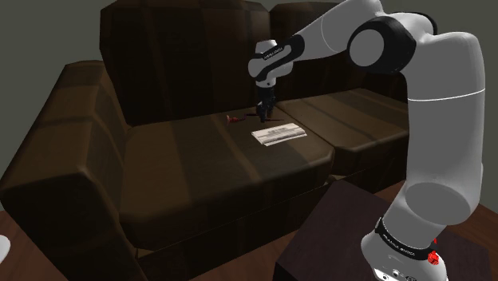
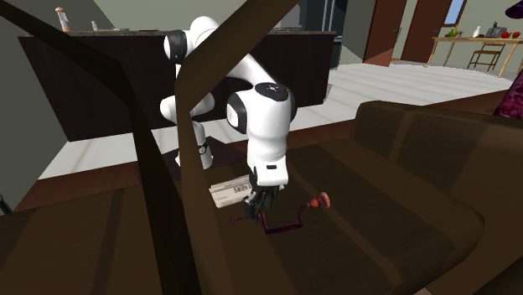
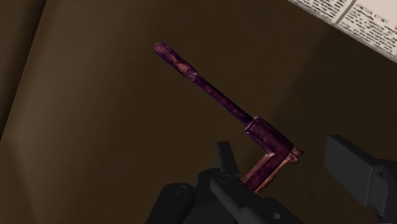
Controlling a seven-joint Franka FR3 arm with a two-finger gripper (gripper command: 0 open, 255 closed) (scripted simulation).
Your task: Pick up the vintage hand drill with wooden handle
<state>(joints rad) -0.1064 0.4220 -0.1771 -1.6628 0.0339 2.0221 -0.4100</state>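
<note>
The hand drill [image 3: 210,89] is a thin, dark purple-brown crank tool with a reddish knob [image 2: 318,201]. It lies on the brown sofa seat [image 1: 207,168]. In the shoulder view, one end of the drill [image 1: 234,119] pokes out to the left of my gripper [image 1: 265,112]. The gripper [image 3: 286,159] hangs low over the drill's bent crank [image 2: 277,225], fingers open. The crank sits between them, close to one finger [image 3: 226,156] and well apart from the other [image 3: 350,172].
A folded newspaper [image 1: 278,132] lies on the seat right beside the gripper. The sofa's backrest [image 1: 183,56] rises just behind. A dark curved frame [image 2: 159,168] crosses the foreground of the second exterior view. My stand [image 1: 335,239] is in front of the sofa.
</note>
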